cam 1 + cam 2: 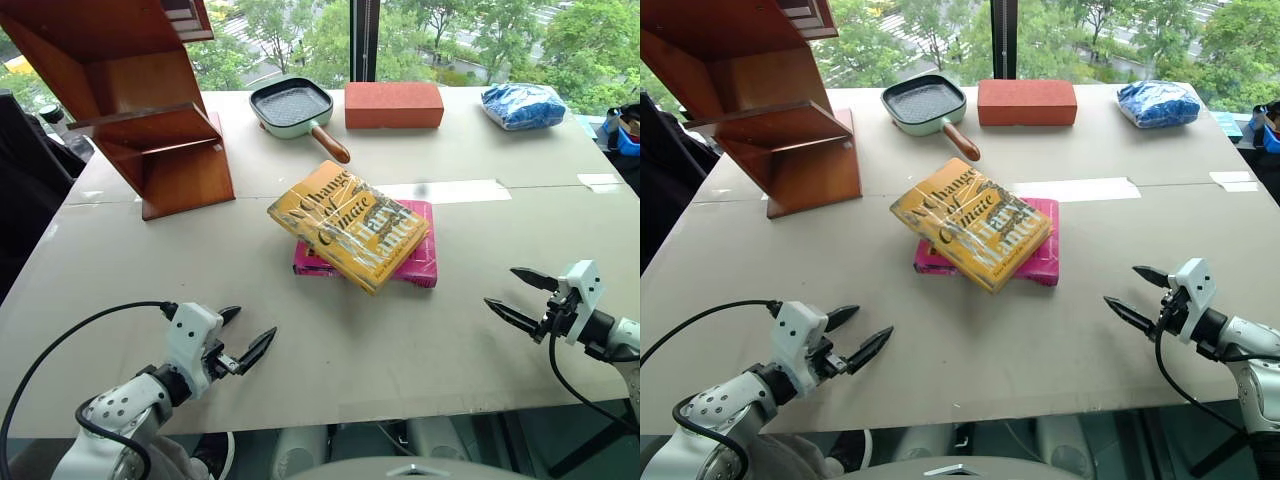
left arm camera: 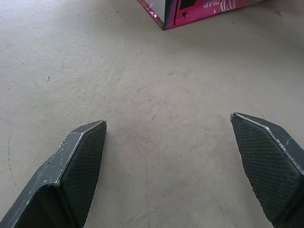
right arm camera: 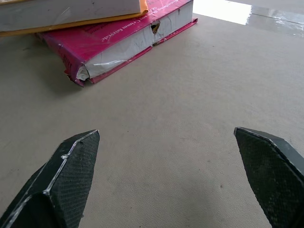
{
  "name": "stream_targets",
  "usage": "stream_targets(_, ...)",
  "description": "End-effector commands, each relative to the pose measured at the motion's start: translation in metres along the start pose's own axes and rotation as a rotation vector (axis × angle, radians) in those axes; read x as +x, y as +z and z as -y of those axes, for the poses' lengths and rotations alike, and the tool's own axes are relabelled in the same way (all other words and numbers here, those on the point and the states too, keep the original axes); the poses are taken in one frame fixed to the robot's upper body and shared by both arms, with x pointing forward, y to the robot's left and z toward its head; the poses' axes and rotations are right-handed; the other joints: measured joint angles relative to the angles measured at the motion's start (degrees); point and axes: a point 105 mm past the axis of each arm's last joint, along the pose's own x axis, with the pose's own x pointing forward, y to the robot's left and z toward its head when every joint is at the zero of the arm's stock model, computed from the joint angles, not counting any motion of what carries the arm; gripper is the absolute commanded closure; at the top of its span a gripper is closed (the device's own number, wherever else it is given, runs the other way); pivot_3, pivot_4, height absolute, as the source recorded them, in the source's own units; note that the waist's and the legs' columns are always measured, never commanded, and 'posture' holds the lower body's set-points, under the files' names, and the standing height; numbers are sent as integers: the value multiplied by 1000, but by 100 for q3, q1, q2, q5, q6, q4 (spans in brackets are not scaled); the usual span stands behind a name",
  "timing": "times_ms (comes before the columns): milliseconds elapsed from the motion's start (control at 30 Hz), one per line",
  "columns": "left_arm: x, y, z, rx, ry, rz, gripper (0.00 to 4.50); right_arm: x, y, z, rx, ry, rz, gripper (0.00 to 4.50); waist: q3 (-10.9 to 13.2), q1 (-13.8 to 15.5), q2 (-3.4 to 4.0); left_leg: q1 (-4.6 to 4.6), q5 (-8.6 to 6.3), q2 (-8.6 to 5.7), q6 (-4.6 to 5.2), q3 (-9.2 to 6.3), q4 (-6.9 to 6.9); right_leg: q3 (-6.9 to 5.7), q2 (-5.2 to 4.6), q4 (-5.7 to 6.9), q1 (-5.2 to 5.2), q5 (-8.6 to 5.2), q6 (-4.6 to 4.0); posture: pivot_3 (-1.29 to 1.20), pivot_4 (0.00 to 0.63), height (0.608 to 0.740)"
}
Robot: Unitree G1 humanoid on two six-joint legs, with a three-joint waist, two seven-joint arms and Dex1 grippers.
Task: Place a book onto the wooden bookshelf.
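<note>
Yellow book [image 1: 348, 225] lies askew, overhanging the pink book [image 1: 420, 262].

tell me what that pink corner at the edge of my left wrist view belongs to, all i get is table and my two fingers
Observer: It is the magenta-pink book, lying flat mid-table with the yellow book stacked askew on top of it.
Operator: ok where's the shelf from there
Observer: The wooden bookshelf stands at the far left of the table, well apart from the books.
Operator: is the right arm busy with anything
Observer: No, the right gripper hangs open and empty over the near right of the table, pointing toward the books.
Operator: anything else back there
Observer: A green pan, a brick block and a blue bag line the far edge.
</note>
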Motion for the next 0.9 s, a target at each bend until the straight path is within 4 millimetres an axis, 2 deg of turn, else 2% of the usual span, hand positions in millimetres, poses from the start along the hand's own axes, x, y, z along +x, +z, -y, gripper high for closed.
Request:
stream_targets(33,0,7,-1,31,12,41,171,2,9,1,-21,12,23,0,0,0,0,0,0,0,0,0,0,0,0,0,0,0,0,0,150,740)
stream_targets(133,-1,2,-4,20,20,43,171,7,9,1,-27,22,23,0,1,-8,-1,2,0,0,0,5,0,5,0,0,-1,0,0,0,150,740)
stream_targets(733,-7,2,-3,26,1,29,171,6,4,2,-14,10,-6,0,1,-3,-1,-2,-1,1,1,2,-5,2,0,-5,-3,0,0,0,150,740)
stream_targets(833,-8,4,-5,36,2,30,171,13,13,18,-102,-93,6,0,1,-14,-1,-1,-1,1,1,3,-5,3,0,-5,-3,0,0,0,150,740)
stream_targets(900,-9,10,-8,53,3,47,171,22,25,27,-122,-134,44,0,3,-35,-1,1,-1,1,1,7,-5,6,0,-4,-6,0,1,0,150,740)
